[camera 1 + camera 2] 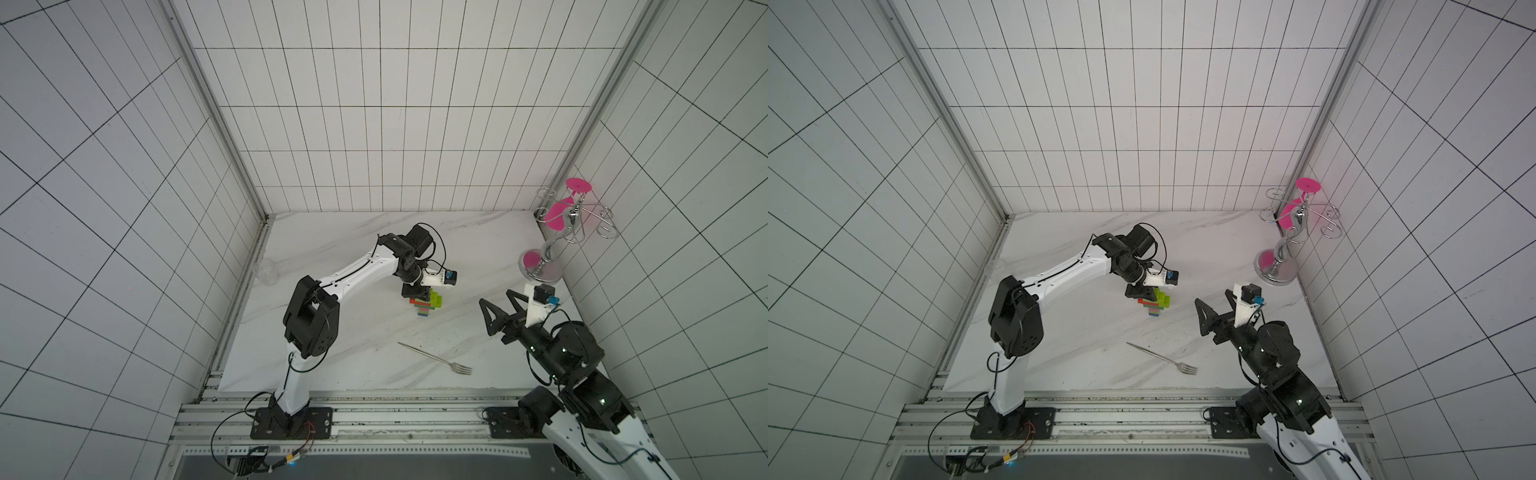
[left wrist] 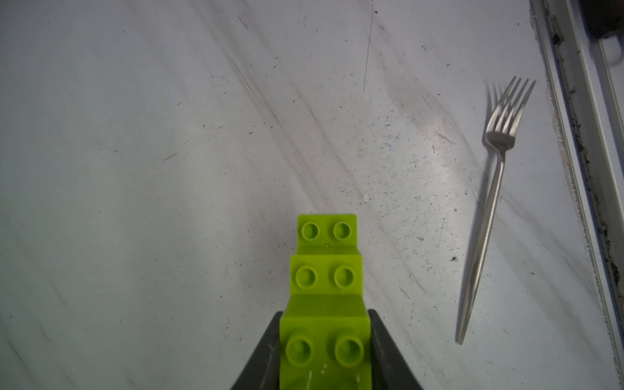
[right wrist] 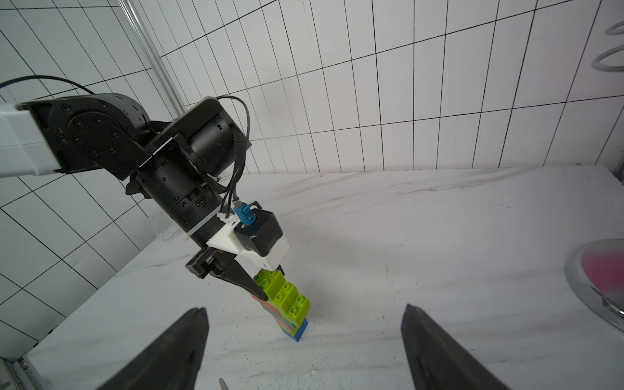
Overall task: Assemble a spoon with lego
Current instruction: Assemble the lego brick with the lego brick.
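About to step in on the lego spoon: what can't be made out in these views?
- Left wrist view: the spoon's lime top bricks hide every brick below.
- Both top views: the left gripper covers part of the spoon; bricks too small to count.
- Right wrist view: bottom edge cuts off nearly all of the fork.

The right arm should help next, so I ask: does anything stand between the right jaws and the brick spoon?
Nothing visible. Only bare table lies between the right gripper, jaws open, and the spoon. The fork lies nearer the front, off that path. The left gripper clamps the spoon's lime top.
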`<state>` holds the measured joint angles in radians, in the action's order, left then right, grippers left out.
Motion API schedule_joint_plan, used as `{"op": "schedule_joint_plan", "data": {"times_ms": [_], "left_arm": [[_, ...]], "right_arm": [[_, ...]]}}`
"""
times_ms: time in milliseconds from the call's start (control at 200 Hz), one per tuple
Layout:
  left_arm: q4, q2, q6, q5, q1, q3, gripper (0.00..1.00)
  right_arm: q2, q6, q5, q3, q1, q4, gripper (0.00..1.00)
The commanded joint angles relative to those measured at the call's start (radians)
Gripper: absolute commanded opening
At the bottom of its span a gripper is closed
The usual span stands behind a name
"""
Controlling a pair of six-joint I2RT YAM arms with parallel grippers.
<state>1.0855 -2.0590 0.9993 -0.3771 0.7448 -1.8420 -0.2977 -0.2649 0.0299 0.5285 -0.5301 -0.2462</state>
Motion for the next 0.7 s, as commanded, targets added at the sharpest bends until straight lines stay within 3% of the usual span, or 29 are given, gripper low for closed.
{"op": "schedule_joint_plan", "data": {"times_ms": [0, 280, 485, 695], "left_arm": [[0.127, -0.084, -0.013, 0.085, 0.01, 0.061, 0.35], [0.17, -0.14, -0.021, 0.085, 0.011, 0.026, 0.34], [0.134, -0.107, -0.049, 0.057, 0.011, -0.013, 0.34], [0.097, -0.029, -0.08, 0.045, 0.01, -0.032, 0.69]], "right_arm": [[-0.021, 0.001, -0.013, -0.028, 0.003, 0.029, 0.93], [-0.046, 0.004, -0.014, -0.025, 0.002, 0.027, 0.93], [-0.051, 0.007, -0.019, -0.028, 0.003, 0.034, 0.93], [-0.069, 0.012, -0.03, -0.024, 0.002, 0.036, 0.93]]}}
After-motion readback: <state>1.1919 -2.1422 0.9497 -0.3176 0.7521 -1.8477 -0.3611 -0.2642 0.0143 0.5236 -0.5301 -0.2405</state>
